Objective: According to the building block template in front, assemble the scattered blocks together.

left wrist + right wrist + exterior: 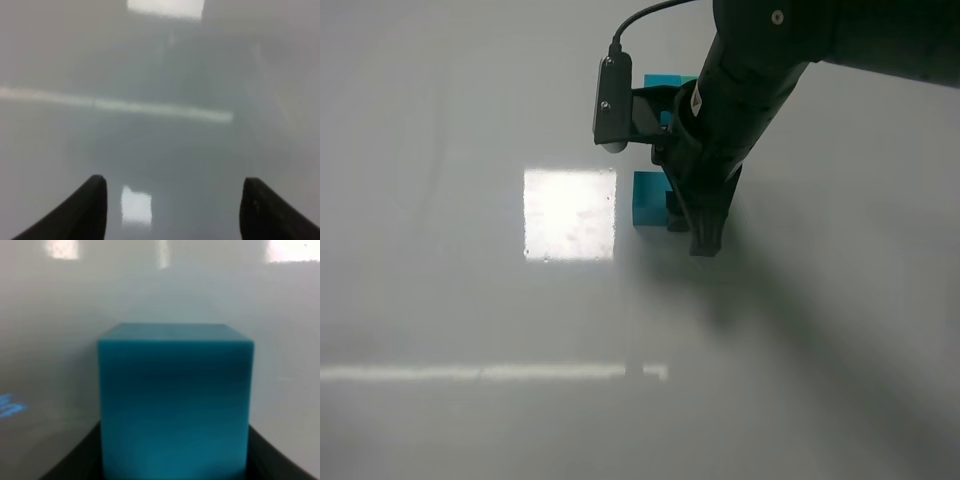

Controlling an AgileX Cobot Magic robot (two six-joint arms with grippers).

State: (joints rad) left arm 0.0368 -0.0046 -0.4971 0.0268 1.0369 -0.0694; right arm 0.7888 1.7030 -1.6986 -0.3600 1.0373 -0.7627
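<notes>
The cyan-blue cube (648, 198) rests on the table, at mid-width and slightly towards the back. My right gripper (686, 222) reaches down from the upper right and is at the cube's right end. In the right wrist view the cube (175, 400) fills the space between the two dark fingers (75, 460), which are partly hidden behind it. The teal-green loose cube is hidden. The template (662, 82) lies farther back, mostly covered by the right arm. My left gripper (172, 210) is open and empty over bare table, and it does not appear in the exterior view.
The grey glossy table (470, 300) carries a bright square reflection (570, 213) left of the cube and a pale light streak (490, 373) nearer the front. The right arm's shadow spreads to the front right.
</notes>
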